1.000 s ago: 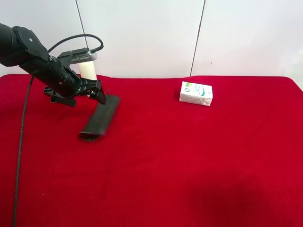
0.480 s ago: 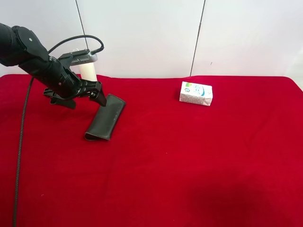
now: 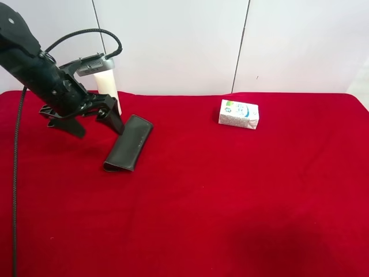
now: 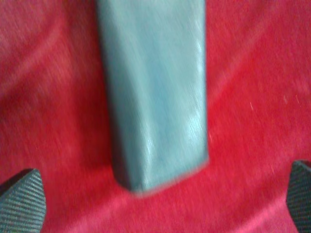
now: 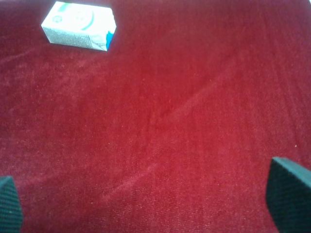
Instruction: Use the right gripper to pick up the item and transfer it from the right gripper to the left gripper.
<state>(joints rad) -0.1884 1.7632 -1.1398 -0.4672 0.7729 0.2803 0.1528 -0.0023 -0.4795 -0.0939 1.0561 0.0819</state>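
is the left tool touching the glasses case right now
Apart. In the left wrist view the glasses case lies flat on the red cloth, with both fingertips of the open left tool clear of it, cloth showing between.

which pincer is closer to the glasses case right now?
Left. The left pincer hangs open just beyond one end of the glasses case, which lies flat on the red cloth. The right pincer, also open, sees only bare cloth and the white carton.

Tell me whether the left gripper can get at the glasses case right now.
Probably yes: the left gripper is open, the glasses case lies flat on the cloth just ahead of it, and nothing sits between them.
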